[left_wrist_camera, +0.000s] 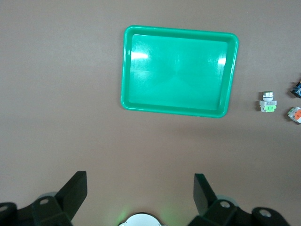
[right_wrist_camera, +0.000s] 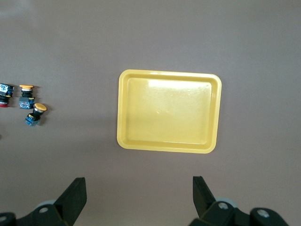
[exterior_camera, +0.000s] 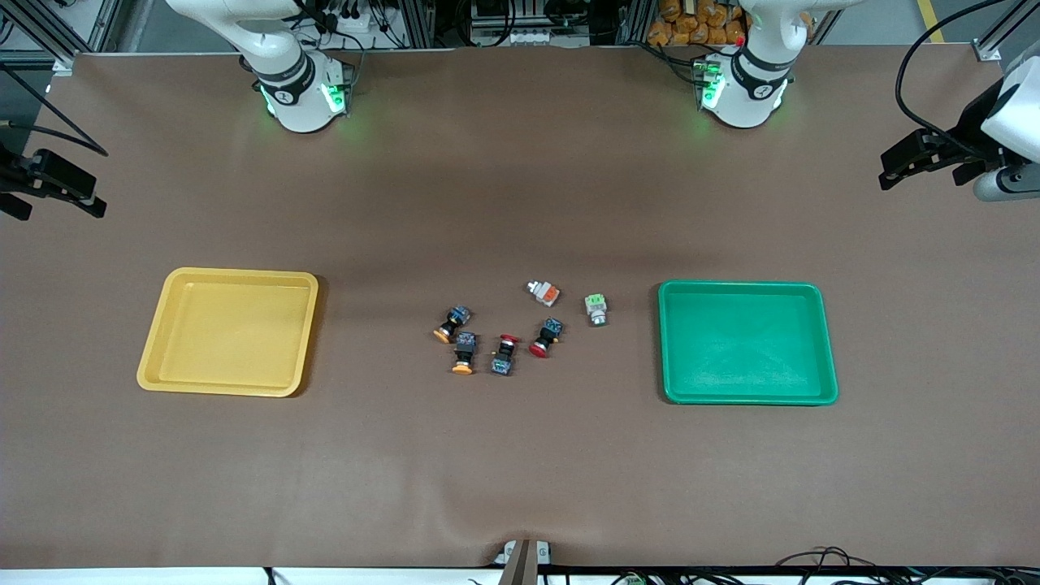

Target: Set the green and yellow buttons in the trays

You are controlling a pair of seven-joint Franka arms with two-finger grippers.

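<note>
While both grippers wait high with jaws released, the left gripper should descend squarely onto the green button, at nine o'clock of the green tray; the right gripper hovers above the yellow tray.

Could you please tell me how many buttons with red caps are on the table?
2. One red-capped button lies nearest the front camera in the cluster between the trays; the other lies beside it, toward the green tray. None seem hidden.

- On the brown worktop, the yellow tray lies toward the right arm's end, the green tray toward the left arm's end.
- Between them sit six buttons: two yellow-capped buttons, two red-capped buttons, an orange-block button, a green-block button.
- Both grippers wait raised at the worktop's ends: right gripper, left gripper.
</note>
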